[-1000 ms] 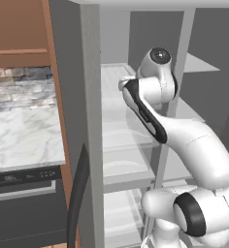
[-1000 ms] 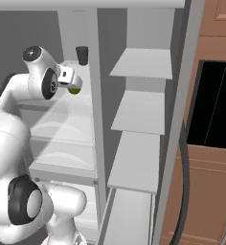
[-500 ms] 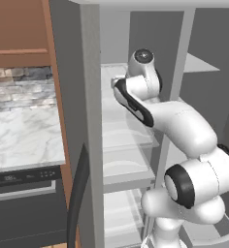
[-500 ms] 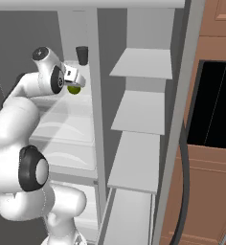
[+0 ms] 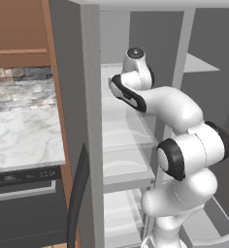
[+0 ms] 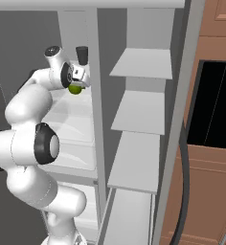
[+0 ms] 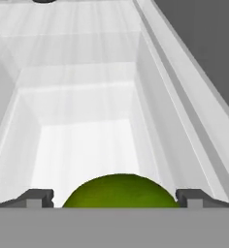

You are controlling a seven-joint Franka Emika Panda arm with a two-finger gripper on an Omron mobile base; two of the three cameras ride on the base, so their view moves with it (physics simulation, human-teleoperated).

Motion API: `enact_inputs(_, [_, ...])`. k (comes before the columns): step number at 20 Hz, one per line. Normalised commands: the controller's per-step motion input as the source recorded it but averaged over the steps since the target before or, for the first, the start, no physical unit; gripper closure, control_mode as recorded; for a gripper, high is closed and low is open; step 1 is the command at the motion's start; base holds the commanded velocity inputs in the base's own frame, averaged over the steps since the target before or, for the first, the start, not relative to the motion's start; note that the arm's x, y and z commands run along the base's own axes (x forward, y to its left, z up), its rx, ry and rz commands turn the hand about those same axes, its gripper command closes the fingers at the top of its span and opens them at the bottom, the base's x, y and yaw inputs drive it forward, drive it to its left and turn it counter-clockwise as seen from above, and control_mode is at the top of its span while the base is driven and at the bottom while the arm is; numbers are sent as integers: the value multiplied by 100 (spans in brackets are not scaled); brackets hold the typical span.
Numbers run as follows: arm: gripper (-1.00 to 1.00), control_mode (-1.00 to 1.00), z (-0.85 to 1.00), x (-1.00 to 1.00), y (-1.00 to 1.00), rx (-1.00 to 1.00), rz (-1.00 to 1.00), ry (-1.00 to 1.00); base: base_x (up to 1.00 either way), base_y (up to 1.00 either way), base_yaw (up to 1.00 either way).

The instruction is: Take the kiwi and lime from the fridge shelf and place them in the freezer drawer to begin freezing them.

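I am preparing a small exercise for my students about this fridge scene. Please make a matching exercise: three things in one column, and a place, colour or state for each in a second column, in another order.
Things:
1. small round green lime
2. two-finger gripper
3. white marble countertop

Descriptions:
A. outside the fridge, left of its grey side wall in the left base view
B. jaws wide apart
C. between the two dark finger tips, above the ribbed white shelves

Pairs: 1-C, 2-B, 3-A
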Motion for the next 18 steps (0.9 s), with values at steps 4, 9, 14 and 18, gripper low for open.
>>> enact_inputs(4, [100,-100,-52,8,0,-1,0,10,0,0,0])
enact_inputs(9, [100,-100,-20,0,0,1,0,4,0,0,0])
enact_inputs(14, [100,-100,0,-33,0,0,2,0,0,0,0])
enact_inputs(18, [100,-100,4,-100,0,0,9,-18,0,0,0])
